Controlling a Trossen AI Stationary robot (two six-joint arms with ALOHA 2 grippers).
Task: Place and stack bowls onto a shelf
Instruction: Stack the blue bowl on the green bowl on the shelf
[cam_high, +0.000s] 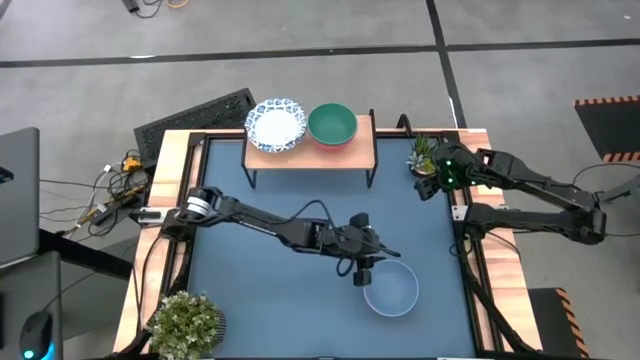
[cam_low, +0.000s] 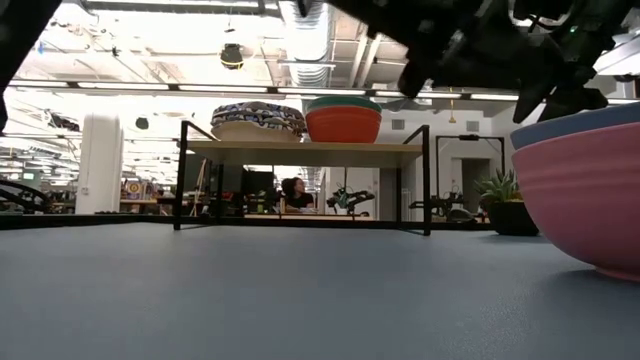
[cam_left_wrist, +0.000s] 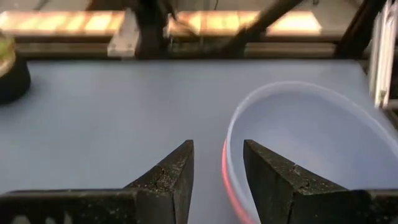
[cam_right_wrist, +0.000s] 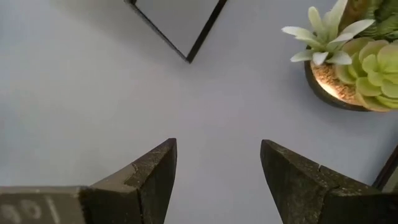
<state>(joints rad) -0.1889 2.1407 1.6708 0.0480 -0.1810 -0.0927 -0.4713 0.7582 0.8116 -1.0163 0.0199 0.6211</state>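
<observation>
My left jaws (cam_left_wrist: 217, 180) move, apart, toward the near rim of the pale blue bowl (cam_left_wrist: 311, 149), nested in a pink bowl (cam_low: 585, 200), to clamp both for transfer.

A leafy potted plant (cam_high: 186, 322), a small succulent pot (cam_high: 424, 156), a computer mouse, a seated person (cam_low: 295, 192) beyond.

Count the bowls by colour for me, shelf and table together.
Blue-patterned white bowl: 1
Green bowl: 1
Red bowl, under the green: 1
Pale blue bowl: 1
Pink bowl, under the pale blue: 1
Total: 5
</observation>
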